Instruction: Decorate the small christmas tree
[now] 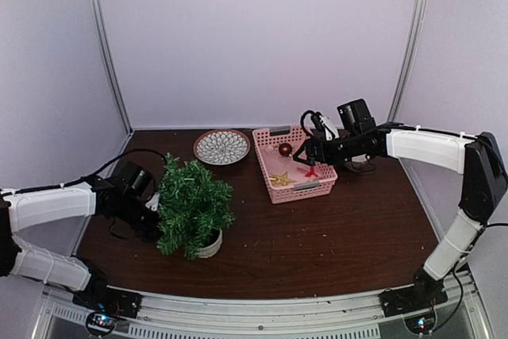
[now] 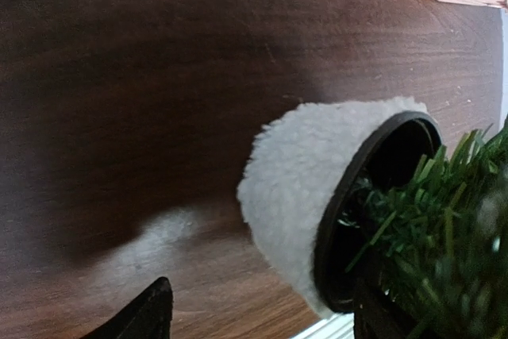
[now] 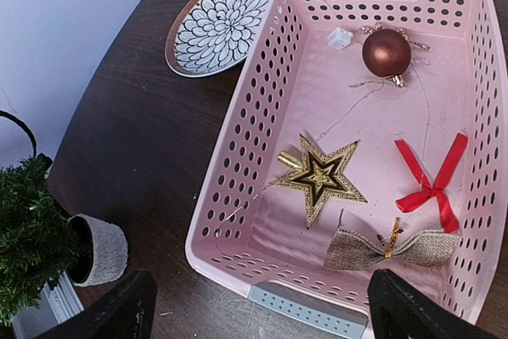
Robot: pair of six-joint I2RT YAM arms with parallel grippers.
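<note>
- I am looking down past the right gripper (image 3: 266,311). Its two dark fingertips (image 3: 119,311) are sitting in the bottom corners of the right wrist view, spread wide with nothing between them.
- It is hovering over the pink basket (image 3: 238,220), which fills the middle of that view. The near rim is lying just under the fingers.
- Inside, the gold star (image 3: 321,176) is lying centre, the burlap bow (image 3: 381,248) lower right, the red ribbon bow (image 3: 432,188) right, and the bronze ball (image 3: 386,53) top right.
- The patterned plate (image 3: 222,21) is resting beside the basket at upper left.
- The left gripper (image 1: 149,213) is pressing in against the small christmas tree (image 1: 190,204) at lower left of the overhead view. The tree is standing on the table (image 2: 119,77), well apart from the basket.
- One left finger is showing, and the other is partly lost among the branches; the gripper is spread, not closed on the tree.
- The fleecy whitish pot (image 2: 302,188) is right of centre in that wrist view.
- I am judging this as the picking step, with no ornament on the tree yet.
- Next I am wanting to lower the right gripper onto one ornament, likely the star or the red bow, and pinch it cleanly off the basket floor.
</note>
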